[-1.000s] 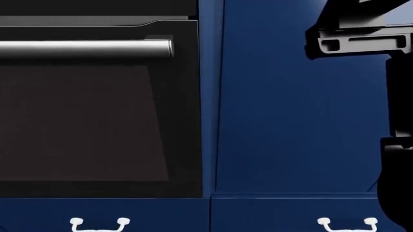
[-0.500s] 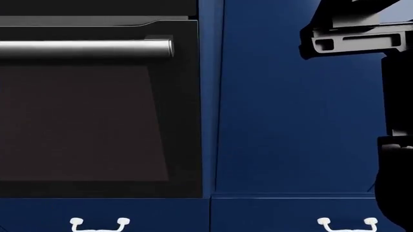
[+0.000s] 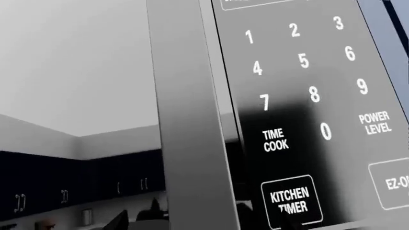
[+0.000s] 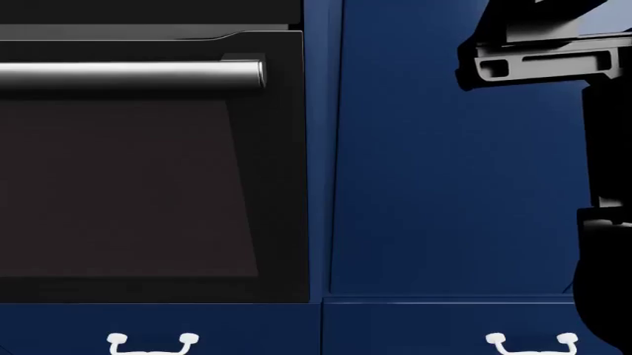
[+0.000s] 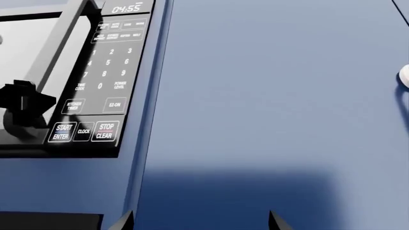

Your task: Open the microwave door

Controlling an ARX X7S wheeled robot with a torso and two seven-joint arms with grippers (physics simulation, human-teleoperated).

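Observation:
The microwave shows only in the wrist views, not in the head view. Its dark keypad (image 5: 105, 76) carries white numbers and a clock display (image 5: 126, 8). The grey door handle (image 3: 191, 120) runs beside the keypad (image 3: 300, 96), very close to the left wrist camera. In the right wrist view my black left gripper (image 5: 24, 108) sits at the lower end of the handle (image 5: 61, 52); its jaws do not show clearly. My right gripper (image 5: 199, 221) is open, its two tips wide apart, facing a bare blue cabinet panel (image 5: 268, 110) beside the microwave.
Below, the head view shows a black oven (image 4: 148, 192) with a steel bar handle (image 4: 133, 75), blue cabinet fronts (image 4: 445, 185) and white drawer pulls (image 4: 153, 342) (image 4: 531, 342). My right arm (image 4: 538, 63) stands at the upper right. A white knob (image 5: 403, 76) is on the cabinet.
The right arm has shifted slightly to the left in the head view. Nothing else has visibly moved.

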